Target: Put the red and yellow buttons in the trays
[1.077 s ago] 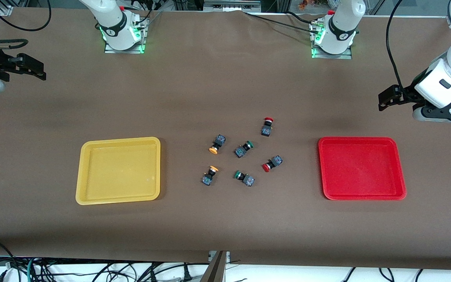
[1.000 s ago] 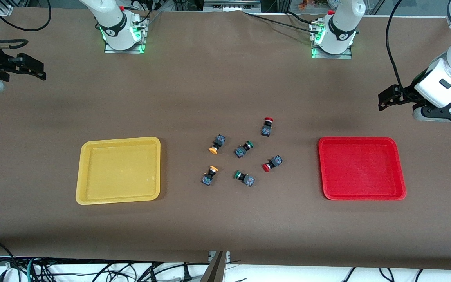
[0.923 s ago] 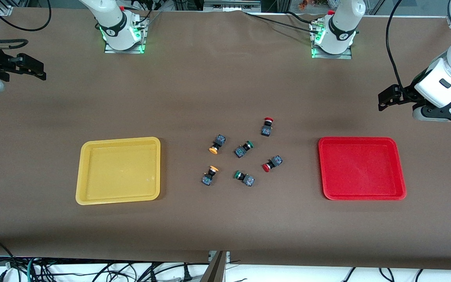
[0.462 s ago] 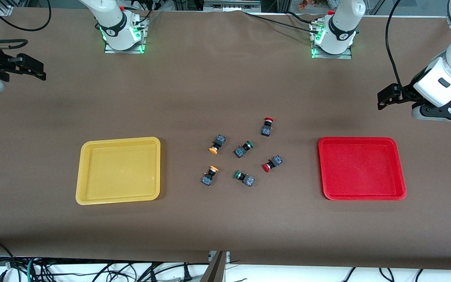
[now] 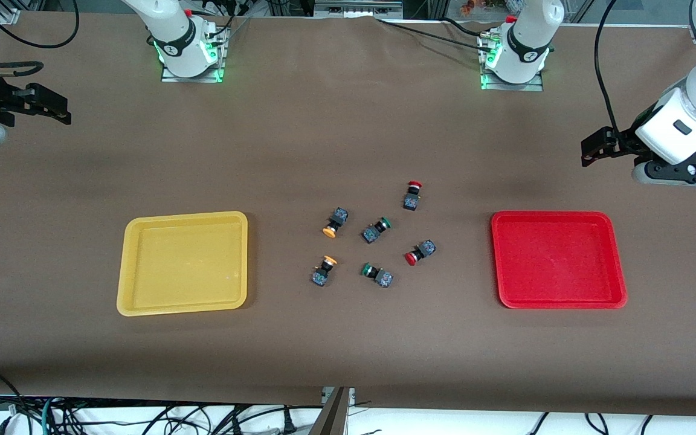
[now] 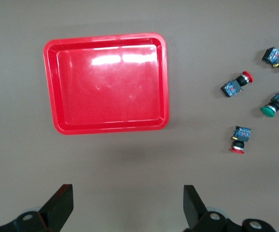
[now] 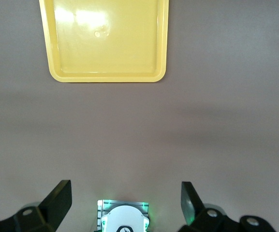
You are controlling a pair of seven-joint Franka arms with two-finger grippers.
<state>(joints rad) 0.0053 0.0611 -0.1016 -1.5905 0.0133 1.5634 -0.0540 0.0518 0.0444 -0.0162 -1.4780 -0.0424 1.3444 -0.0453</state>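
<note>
Four task buttons lie loose mid-table btwn the trays: red-capped button (image 5: 412, 196) farthest from the front camera, second red button (image 5: 419, 252) nearer, toward the red tray (image 5: 620, 260); yellow-capped button (image 5: 335, 222) and second yellow button (image 5: 323, 270) toward the yellow tray (image 5: 123, 266). Two green-capped buttons (image 5: 376, 229) sit among them, not part of the job. Both trays empty; nothing sorted yet.

Handling, as judged: each switch looks small, light, rigid, hard plastic, prob. prone to roll on its round cap. Best hold likely across the squarish dark body, not the cap, which could slip out of the pinch.

Room: cluster is tight; the green ones lie just beside the second red and second yellow, so a descent risks nudging neighbours. The farthest red has the clearest approach. Tray rims are low, wide open floors, bare table all round.

Left gripper (image 6: 127, 208) hangs high over bare table near the red tray, fingers spread wide, holding nothing. Right gripper (image 7: 124, 203) waits high at its own end, fingers likewise apart, empty.
</note>
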